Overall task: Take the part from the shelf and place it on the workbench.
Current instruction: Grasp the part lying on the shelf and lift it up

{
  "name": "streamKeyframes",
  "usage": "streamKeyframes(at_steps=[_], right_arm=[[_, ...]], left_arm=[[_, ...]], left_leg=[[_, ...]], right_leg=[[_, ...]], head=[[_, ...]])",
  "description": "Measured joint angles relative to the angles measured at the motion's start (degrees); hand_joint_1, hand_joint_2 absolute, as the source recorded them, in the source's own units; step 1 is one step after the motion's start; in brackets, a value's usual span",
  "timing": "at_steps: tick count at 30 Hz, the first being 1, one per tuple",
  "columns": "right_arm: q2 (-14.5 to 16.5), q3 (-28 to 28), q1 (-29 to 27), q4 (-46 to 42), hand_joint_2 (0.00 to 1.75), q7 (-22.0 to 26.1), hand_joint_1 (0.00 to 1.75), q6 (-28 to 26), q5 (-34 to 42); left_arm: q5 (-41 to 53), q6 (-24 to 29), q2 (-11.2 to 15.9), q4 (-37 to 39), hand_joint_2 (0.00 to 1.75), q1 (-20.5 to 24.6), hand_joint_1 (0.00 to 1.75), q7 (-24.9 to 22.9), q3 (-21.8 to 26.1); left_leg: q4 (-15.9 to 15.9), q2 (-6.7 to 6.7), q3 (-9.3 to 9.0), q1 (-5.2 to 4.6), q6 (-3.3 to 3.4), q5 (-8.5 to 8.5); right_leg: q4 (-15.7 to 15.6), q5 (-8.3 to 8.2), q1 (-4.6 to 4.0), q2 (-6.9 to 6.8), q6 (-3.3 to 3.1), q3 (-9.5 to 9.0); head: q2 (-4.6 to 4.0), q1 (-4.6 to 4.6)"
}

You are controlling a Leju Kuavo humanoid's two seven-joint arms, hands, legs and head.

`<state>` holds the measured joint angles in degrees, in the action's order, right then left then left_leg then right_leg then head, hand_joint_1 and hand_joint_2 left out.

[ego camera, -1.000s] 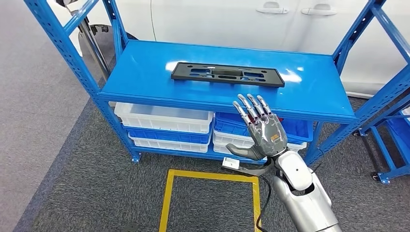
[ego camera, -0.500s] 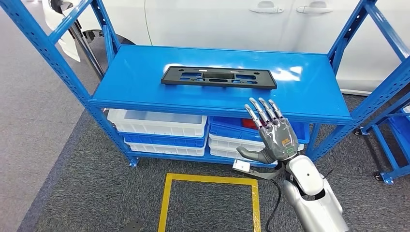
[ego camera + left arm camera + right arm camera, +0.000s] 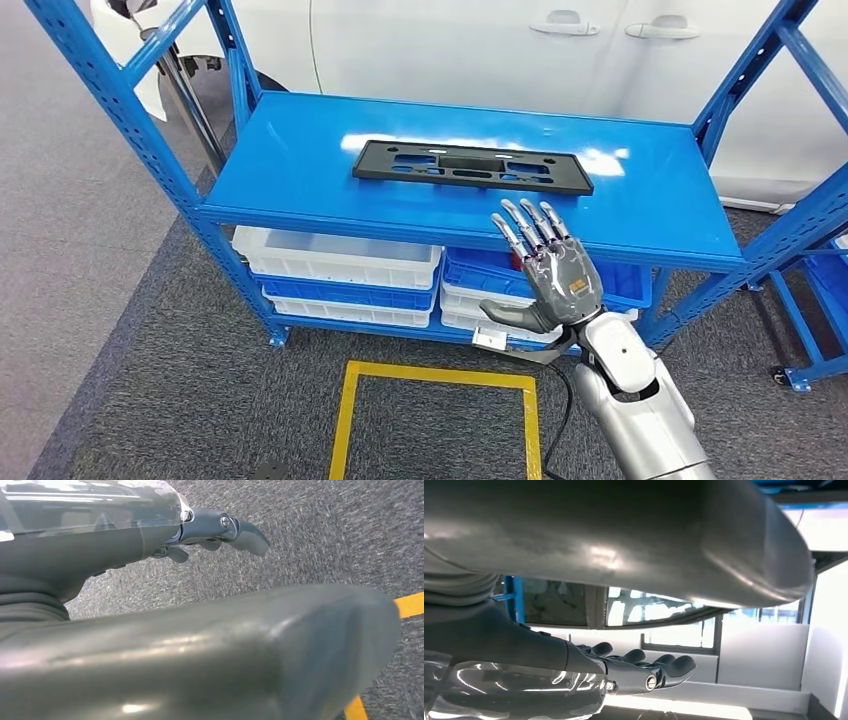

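Shifted slightly with the camera since earlier — right hand (image 3: 552, 268) raised, fingers spread, nothing held.
Black flat part (image 3: 472, 165) — long, slotted — is seen lying on the blue shelf (image 3: 300, 170).

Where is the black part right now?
In the head view the black part lies flat on the blue shelf, near its middle, beyond the raised right hand, which is not touching it.

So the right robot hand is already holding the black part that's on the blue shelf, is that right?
Not quite. In the head view the right robot hand is open with fingers spread, reaching past the shelf's front edge and holding nothing. The black part lies untouched on the blue shelf.
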<state>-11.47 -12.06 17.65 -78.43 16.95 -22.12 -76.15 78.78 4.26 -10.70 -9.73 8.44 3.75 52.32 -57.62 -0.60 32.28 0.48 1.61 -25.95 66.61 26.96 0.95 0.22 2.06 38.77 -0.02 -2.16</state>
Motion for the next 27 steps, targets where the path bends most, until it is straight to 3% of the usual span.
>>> streamKeyframes(at_steps=[1, 3, 7, 9, 11, 12, 13, 14, 16, 17, 18, 22, 24, 26, 27], right_arm=[[0.02, -0.21, 0.68, 0.34, 0.00, 0.02, 0.00, -0.01, 0.11], [0.00, -0.47, 1.52, 0.87, 0.00, -0.13, 0.00, -0.13, 0.31], [-0.44, -0.56, 1.14, 1.04, 0.00, -0.30, 0.00, -0.60, 1.26], [-0.81, -0.55, 1.05, 1.05, 0.00, -0.13, 0.00, -0.78, 1.96], [-1.14, -0.55, 0.81, 1.07, 0.00, -0.02, 0.00, -0.84, 2.28], [-1.25, -0.55, 0.65, 1.07, 0.00, 0.01, 0.00, -0.85, 2.34], [-1.32, -0.55, 0.51, 1.07, 0.00, 0.03, 0.00, -0.85, 2.36], [-1.38, -0.55, 0.41, 1.07, 0.00, 0.04, 0.00, -0.85, 2.37], [-1.48, -0.55, 0.37, 1.06, 0.00, 0.05, 0.00, -0.90, 2.40], [-1.54, -0.55, 0.42, 1.06, 0.00, 0.05, 0.00, -0.94, 2.41], [-1.60, -0.55, 0.48, 1.06, 0.00, 0.09, 0.00, -1.01, 2.43], [-1.71, -0.57, 0.95, 1.09, 0.00, 0.31, 0.00, -1.40, 2.44], [-1.74, -0.57, 1.31, 1.16, 0.00, 0.31, 0.00, -1.58, 2.42], [-1.77, -0.57, 1.38, 1.37, 0.00, 0.26, 0.00, -1.65, 2.38], [-1.79, -0.57, 1.31, 1.51, 0.00, 0.25, 0.00, -1.67, 2.36]], left_arm=[[0.05, 0.04, -0.01, 0.00, 0.00, -0.04, 0.00, 0.06, 0.01], [0.36, 0.07, -0.02, 0.00, 0.00, -0.11, 0.00, 0.17, 0.00], [0.75, 0.09, -0.06, 0.00, 0.00, -0.33, 0.00, 0.25, -0.02], [0.78, 0.09, -0.05, 0.00, 0.00, -0.32, 0.00, 0.30, -0.02], [0.85, 0.05, -0.05, 0.00, 0.00, -0.47, 0.00, 0.38, -0.02], [0.88, 0.03, -0.05, 0.00, 0.00, -0.58, 0.00, 0.44, -0.02], [0.91, 0.01, -0.05, 0.00, 0.00, -0.65, 0.00, 0.54, -0.02], [0.90, 0.00, -0.03, 0.00, 0.00, -0.67, 0.00, 0.64, -0.02], [0.77, -0.05, 0.03, 0.00, 0.00, -0.60, 0.00, 0.82, -0.02], [0.67, -0.09, 0.05, 0.00, 0.00, -0.54, 0.00, 0.87, -0.03], [0.58, -0.13, 0.07, 0.00, 0.00, -0.52, 0.00, 0.91, -0.03], [0.48, -0.10, 0.11, 0.00, 0.00, -0.63, 0.00, 1.14, -0.01], [0.49, -0.05, 0.11, 0.00, 0.00, -0.57, 0.00, 1.22, -0.01], [0.51, -0.04, 0.10, 0.00, 0.00, -0.56, 0.00, 1.22, -0.02], [0.52, -0.04, 0.10, 0.00, 0.00, -0.57, 0.00, 1.22, -0.02]], left_leg=[[-0.25, -0.02, -0.11, -0.13, -0.24, -0.31], [-0.52, -0.02, -0.08, -0.32, -0.75, -0.72], [-1.57, 0.11, 0.09, -0.32, -1.92, -1.88], [-6.92, 0.23, 2.46, -0.17, -2.43, -4.64], [-14.72, 0.25, 6.57, 0.01, -2.78, -7.46], [-16.95, 0.25, 8.00, 0.11, -2.88, -7.64], [-17.08, 0.26, 8.48, 0.18, -2.92, -6.70], [-14.88, 0.27, 7.81, 0.22, -2.86, -4.76], [-7.08, 0.28, 4.58, 0.17, -2.51, -0.38], [-3.85, 0.27, 3.18, 0.09, -2.22, 0.79], [-1.91, 0.26, 2.38, 0.00, -1.95, 1.22], [-0.63, 0.18, 1.89, 0.02, -0.56, 1.08], [-0.20, 0.20, 1.62, 0.13, 0.06, 1.21], [-0.23, 0.20, 1.58, 0.04, 0.35, 1.07], [-0.28, 0.19, 1.55, -0.01, 0.42, 0.97]], right_leg=[[-3.76, -1.64, -0.09, -0.03, -0.18, -1.62], [-7.65, -2.53, -0.34, -0.01, -0.69, -3.23], [-8.39, -2.10, -0.15, -0.01, -1.95, -3.88], [-8.63, -1.91, 0.01, -0.14, -2.56, -4.40], [-8.62, -1.63, -0.05, -0.19, -2.88, -4.70], [-8.61, -1.49, -0.07, -0.15, -2.90, -4.85], [-8.60, -1.33, -0.06, -0.07, -2.84, -5.06], [-8.58, -1.14, -0.05, 0.00, -2.72, -5.35], [-8.52, -0.64, -0.14, 0.10, -2.31, -6.03], [-8.44, -0.41, -0.25, 0.11, -2.04, -6.20], [-8.41, -0.28, -0.36, 0.12, -1.75, -6.26], [-7.85, 0.43, -0.26, 0.03, -0.50, -6.04], [-3.18, 3.06, -0.11, -0.03, -0.11, -3.87], [4.64, 6.22, -0.13, -0.04, 0.10, 0.25], [7.35, 6.77, -0.12, -0.04, 0.17, 1.87]], head=[[0.00, 0.00], [0.00, -0.01], [0.00, -0.01], [0.00, -0.01], [0.00, -0.01], [0.00, -0.01], [0.00, -0.01], [0.01, -0.01], [0.01, -0.01], [0.01, -0.01], [0.00, 0.00], [0.00, 0.01], [0.00, 0.01], [0.00, 0.00], [0.00, 0.00]])
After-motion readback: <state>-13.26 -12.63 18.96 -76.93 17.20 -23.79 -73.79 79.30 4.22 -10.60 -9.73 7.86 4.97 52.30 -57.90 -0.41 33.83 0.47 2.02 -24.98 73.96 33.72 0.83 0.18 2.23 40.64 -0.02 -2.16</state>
